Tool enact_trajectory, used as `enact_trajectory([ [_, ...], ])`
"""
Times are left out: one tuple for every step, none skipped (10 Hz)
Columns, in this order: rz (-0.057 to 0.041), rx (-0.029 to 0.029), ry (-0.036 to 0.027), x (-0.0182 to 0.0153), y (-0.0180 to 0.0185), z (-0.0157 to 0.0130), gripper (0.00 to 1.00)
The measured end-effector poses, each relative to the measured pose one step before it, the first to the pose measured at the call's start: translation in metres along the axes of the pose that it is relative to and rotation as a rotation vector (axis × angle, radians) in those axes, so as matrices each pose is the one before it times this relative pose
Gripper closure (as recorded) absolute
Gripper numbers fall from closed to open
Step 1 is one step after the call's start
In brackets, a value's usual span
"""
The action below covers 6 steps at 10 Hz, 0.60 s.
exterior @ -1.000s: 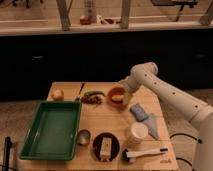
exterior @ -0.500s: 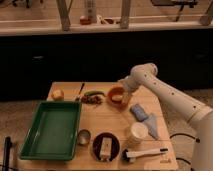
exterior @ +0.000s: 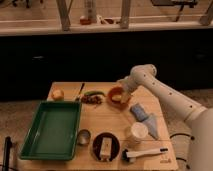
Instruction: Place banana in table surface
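The orange bowl [exterior: 118, 95] stands at the back middle of the wooden table surface [exterior: 107, 120]. A pale-yellow patch in the bowl looks like the banana [exterior: 116, 99], mostly hidden by the bowl's rim and my hand. My gripper [exterior: 121, 91] hangs from the white arm [exterior: 165, 95], which reaches in from the right. It is right over the bowl, at or just inside its rim.
A green tray [exterior: 50, 129] fills the left front. A round yellow-orange fruit [exterior: 58, 94] and a long green vegetable [exterior: 94, 93] lie at the back left. A blue cloth [exterior: 145, 117], white cup [exterior: 137, 133], small metal cup [exterior: 83, 136], black plate [exterior: 105, 146] and brush [exterior: 145, 154] lie toward the front.
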Motion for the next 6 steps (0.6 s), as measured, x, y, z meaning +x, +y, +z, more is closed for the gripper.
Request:
enact_trajectory([
  [-0.00113,-0.00632,-0.00533,-0.00035,-0.00019,0.00454,0.20],
  [-0.00083,-0.00743,-0.00225,0.00010,0.00110,0.00380,0.20],
  [-0.00034,-0.01017,-0.00395,0.00041,0.00122,0.00553,0.20],
  [0.00094,-0.00718,-0.00270,0.00094,0.00107,0.00415,0.20],
  [0.00059,-0.00797,-0.00176,0.00073,0.00168,0.00382,0.20],
  [0.00049,-0.00861,-0.00290,0.00027,0.00123,0.00454,0.20],
])
